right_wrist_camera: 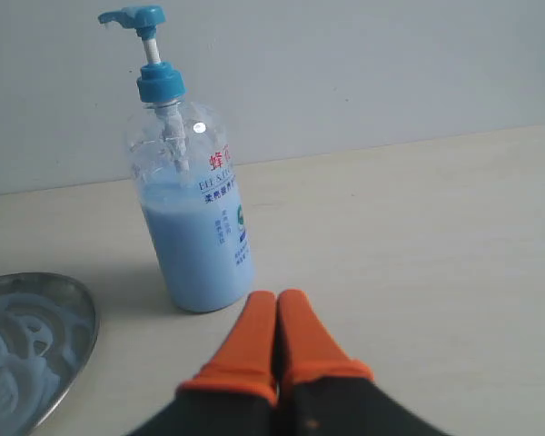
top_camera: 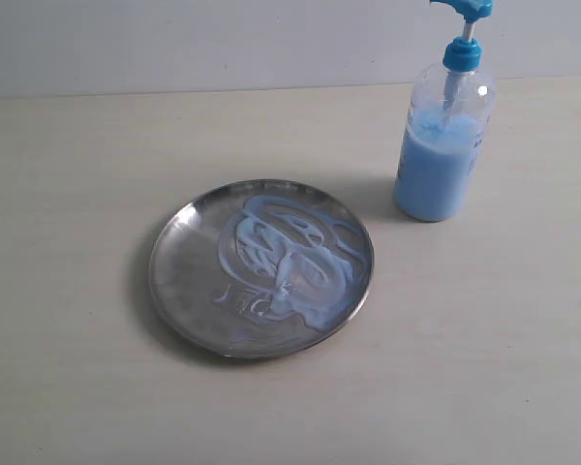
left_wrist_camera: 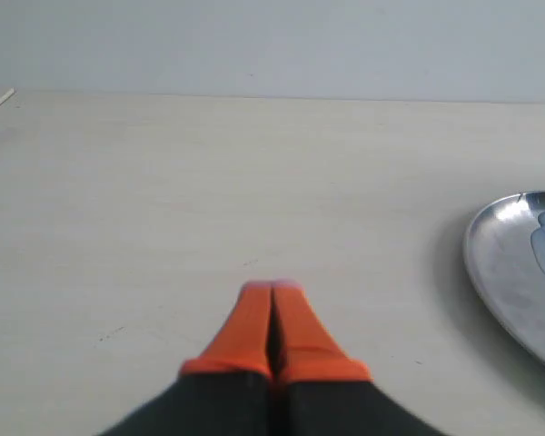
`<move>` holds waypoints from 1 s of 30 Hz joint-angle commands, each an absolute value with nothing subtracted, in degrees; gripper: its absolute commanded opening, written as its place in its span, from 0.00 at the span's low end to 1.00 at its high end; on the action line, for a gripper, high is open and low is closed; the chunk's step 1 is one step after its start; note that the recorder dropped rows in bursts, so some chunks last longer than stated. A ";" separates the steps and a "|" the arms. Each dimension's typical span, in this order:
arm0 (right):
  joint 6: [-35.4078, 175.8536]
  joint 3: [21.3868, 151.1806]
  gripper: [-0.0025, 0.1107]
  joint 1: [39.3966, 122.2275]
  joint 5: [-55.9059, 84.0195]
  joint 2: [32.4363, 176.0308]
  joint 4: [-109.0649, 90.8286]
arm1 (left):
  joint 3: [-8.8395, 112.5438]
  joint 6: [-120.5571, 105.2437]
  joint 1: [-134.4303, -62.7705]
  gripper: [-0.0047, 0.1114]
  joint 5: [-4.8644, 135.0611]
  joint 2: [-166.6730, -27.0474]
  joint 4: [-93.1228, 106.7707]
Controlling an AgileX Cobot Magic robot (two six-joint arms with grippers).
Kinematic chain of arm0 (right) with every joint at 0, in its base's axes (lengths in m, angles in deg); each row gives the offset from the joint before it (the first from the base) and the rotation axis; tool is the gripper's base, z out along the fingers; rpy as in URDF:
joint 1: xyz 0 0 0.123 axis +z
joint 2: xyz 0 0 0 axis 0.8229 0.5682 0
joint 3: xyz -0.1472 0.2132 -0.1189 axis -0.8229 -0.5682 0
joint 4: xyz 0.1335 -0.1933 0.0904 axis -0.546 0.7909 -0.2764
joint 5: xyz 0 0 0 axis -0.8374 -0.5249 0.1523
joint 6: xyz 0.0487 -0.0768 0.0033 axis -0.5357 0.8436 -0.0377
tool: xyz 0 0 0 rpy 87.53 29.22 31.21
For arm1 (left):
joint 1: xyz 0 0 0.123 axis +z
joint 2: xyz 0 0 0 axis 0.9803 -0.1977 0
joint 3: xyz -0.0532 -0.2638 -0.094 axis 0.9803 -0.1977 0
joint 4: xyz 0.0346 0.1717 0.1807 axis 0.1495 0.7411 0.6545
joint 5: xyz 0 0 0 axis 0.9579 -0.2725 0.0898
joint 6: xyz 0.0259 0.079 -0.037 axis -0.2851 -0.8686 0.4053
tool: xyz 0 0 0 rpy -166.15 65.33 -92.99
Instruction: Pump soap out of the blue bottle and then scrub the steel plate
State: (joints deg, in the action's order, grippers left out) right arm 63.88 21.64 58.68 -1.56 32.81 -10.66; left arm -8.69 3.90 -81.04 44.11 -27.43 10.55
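Round, shiny steel plate (top_camera: 179,276) lies flat on the pale matte tabletop (top_camera: 68,387), creamy soap (top_camera: 290,254) swirled across it. Clear blue bottle (top_camera: 436,165) stands upright beside the plate. Left gripper (left_wrist_camera: 272,289) and right gripper (right_wrist_camera: 276,295): orange tips pressed together, empty, off the plate.

The left gripper (left_wrist_camera: 272,292) has its two orange fingers (left_wrist_camera: 245,329) pressed tight together, holding nothing. The right gripper (right_wrist_camera: 276,300) looks just the same. Both seem to point forward, low down, but their dark wrists are blurry.
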 commanded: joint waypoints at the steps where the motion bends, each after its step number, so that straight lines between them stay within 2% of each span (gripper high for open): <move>1: 63.91 21.39 0.02 58.36 -1.19 32.44 -10.63 | -8.84 4.12 -81.14 0.04 44.74 -27.05 10.78; 22: 63.91 21.39 0.02 58.36 -1.19 32.44 -10.64 | -8.84 4.12 -81.14 0.04 44.74 -27.05 10.78; 30: 63.91 24.42 0.02 58.36 -3.79 38.82 -10.64 | -8.84 4.12 -81.14 0.04 44.74 -27.05 10.78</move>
State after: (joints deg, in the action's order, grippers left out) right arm 63.88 22.31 58.68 -3.73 36.89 -10.66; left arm -8.69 3.90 -81.04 44.11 -27.43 10.55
